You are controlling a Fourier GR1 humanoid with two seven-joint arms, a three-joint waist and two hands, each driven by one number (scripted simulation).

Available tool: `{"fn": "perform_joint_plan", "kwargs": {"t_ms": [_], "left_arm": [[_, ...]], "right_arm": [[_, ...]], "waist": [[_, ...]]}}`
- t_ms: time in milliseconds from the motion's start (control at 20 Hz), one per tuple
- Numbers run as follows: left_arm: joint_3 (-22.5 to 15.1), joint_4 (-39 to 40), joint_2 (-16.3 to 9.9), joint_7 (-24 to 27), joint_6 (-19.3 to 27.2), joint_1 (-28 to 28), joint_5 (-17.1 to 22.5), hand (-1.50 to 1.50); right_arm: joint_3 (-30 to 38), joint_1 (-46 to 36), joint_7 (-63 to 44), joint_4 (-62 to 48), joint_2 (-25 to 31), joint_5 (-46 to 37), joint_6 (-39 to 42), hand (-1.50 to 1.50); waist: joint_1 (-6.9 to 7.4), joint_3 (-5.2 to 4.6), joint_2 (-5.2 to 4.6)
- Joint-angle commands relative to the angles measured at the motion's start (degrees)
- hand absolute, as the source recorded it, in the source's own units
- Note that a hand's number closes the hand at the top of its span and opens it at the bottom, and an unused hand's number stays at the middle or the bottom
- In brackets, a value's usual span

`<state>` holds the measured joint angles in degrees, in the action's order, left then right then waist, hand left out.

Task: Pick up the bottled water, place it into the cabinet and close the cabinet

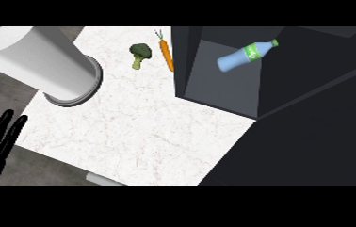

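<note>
Blue plastic bottled water [245, 56] (green-capped) inside dark boxy cabinet [208, 87].

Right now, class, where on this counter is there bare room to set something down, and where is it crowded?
The counter lies bare across its wide middle and near part, between the white cylinder and the dark cabinet. The far strip is tighter: broccoli and carrot lie beside the cabinet, which holds the bottled water.

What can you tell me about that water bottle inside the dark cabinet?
The water bottle is pale blue, see-through plastic by its look, with a green label near the neck and a green cap. It lies tilted inside the open dark cabinet, cap toward the upper right. No hand touches it; what it rests on is hard to tell.
</note>
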<state>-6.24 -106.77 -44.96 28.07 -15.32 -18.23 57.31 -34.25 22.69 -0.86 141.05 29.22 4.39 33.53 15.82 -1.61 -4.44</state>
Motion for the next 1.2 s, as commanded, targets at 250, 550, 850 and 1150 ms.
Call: {"fn": "perform_joint_plan", "kwargs": {"t_ms": [250,550,850,1150], "left_arm": [[0.44,1.08,-0.43,-0.28,-1.31,0.71,0.55,-1.50],[1.31,1.42,-0.97,-0.57,-1.51,1.25,1.13,-1.50],[0.96,1.85,-0.53,-0.73,-1.61,1.52,1.35,-1.50],[1.35,2.94,-1.30,-1.73,-1.99,2.38,1.90,-1.50]], "right_arm": [[0.14,-4.07,-6.12,-1.68,-4.80,1.91,-3.91,1.50],[3.16,-9.93,-10.54,-4.61,-5.34,0.06,-4.53,1.50],[5.09,-17.89,-16.81,-11.98,-9.46,0.83,-7.31,1.50],[6.72,-27.70,-22.36,-21.19,-14.89,3.32,-9.50,1.50]], "waist": [[-0.19,0.05,-0.24],[0.46,0.08,0.09],[0.29,0.38,0.37],[-0.20,0.64,0.56]]}}
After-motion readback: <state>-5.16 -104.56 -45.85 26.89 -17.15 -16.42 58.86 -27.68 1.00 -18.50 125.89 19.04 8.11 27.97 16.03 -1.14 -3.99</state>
